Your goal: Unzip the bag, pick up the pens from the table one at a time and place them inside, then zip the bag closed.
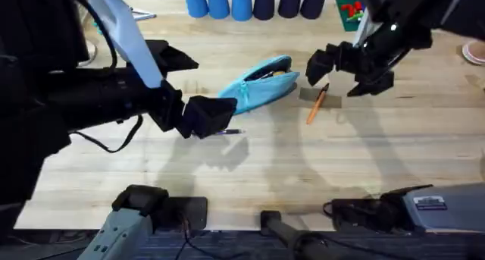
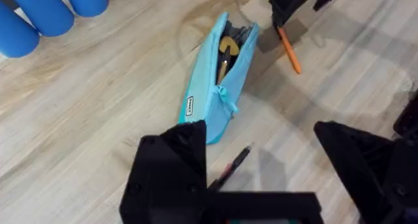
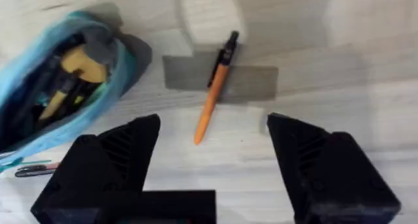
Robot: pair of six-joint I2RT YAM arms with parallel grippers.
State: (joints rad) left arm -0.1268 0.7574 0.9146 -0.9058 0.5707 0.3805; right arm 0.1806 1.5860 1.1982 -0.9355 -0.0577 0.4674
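**A:** Status on the bag?

**B:** Bag (image 1: pixel 259 83) lies mid-table (image 1: pixel 303 169), slanted, zipper open. In the left wrist view the mouth gapes at the far end, with yellow and dark items inside. Teal pull (image 2: pixel 222 92) sits about halfway along its length.

**A:** Pens?

**B:** Both on the table, neither in the bag. Orange pen (image 1: pixel 317 103) lies just right of the bag, not touching it, black tip pointing away from the arm bases. It crosses a grey tape patch (image 3: pixel 245 80). Dark pen (image 2: pixel 230 168) lies by the bag's near end, just beside it, partly hidden by the left finger.

**A:** Grippers?

**B:** Left gripper (image 1: pixel 188 89) is spread wide, nothing between the fingers. One finger (image 1: pixel 208 116) is over the bag's near end and the dark pen, the other sits up-table, left of the bag. That near finger doesn't touch the bag.
Right gripper (image 1: pixel 347 69) is also spread wide and empty. It hangs above the orange pen; in the right wrist view the pen lies in the gap between the fingers (image 3: pixel 326 172), clear of both.

**A:** Anything else around?

**B:** Blue cups (image 1: pixel 220 2) in a row at the far edge, darker ones beside them.
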